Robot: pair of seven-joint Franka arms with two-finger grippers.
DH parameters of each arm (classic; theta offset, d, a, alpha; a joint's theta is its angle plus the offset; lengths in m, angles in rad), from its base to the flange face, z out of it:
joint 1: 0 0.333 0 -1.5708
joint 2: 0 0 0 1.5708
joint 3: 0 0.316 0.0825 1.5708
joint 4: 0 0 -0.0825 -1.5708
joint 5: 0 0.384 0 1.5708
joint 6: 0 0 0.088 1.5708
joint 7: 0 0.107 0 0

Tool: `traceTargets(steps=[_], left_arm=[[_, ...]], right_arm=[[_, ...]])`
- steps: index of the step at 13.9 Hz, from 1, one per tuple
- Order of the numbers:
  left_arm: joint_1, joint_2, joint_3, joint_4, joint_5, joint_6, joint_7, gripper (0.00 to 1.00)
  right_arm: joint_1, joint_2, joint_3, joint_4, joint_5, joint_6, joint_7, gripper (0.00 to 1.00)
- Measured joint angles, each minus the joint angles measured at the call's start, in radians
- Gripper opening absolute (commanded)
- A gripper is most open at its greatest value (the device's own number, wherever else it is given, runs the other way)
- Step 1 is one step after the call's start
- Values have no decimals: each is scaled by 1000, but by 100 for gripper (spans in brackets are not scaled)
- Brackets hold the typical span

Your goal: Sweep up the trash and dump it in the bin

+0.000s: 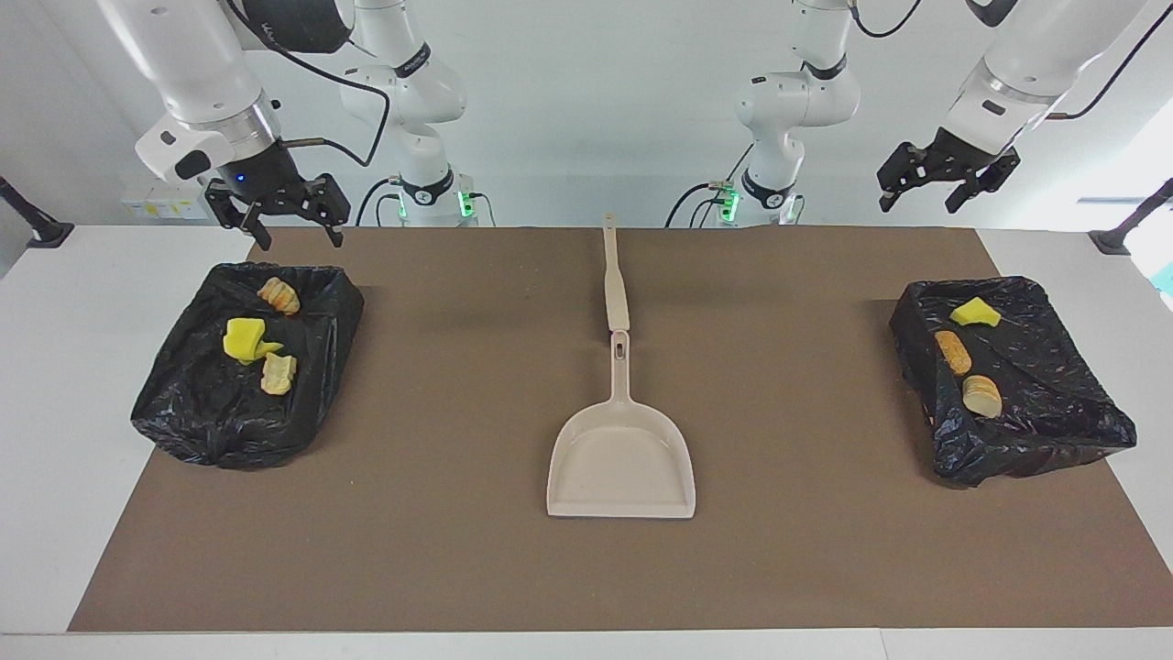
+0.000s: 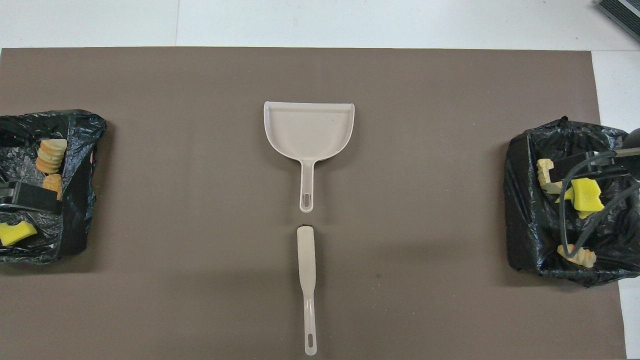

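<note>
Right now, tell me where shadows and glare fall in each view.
Facing view: soft shadows on the brown mat beside each black bin bag, bright window glare at the frame edge by the left arm. Overhead view: a broad dim band crosses the mat; the bag plastic glints.

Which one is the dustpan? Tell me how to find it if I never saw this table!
Look at the middle of the big brown mat, halfway between the two black-bagged bins. The dustpan lies flat there, empty, its handle pointing toward the robots. It is beige like the thin brush handle lying in line with it, but only the dustpan spreads into a wide scoop.
</note>
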Motion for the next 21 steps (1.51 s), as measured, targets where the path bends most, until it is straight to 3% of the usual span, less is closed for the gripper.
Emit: traceTargets(steps=[6,21], left_arm=[[3,-41,4,0,0,19,-5,100],[3,-42,2,-13,0,20,-76,100]], right_arm=[[0,0,0,0,0,0,0,100],[0,0,0,0,0,0,0,100]])
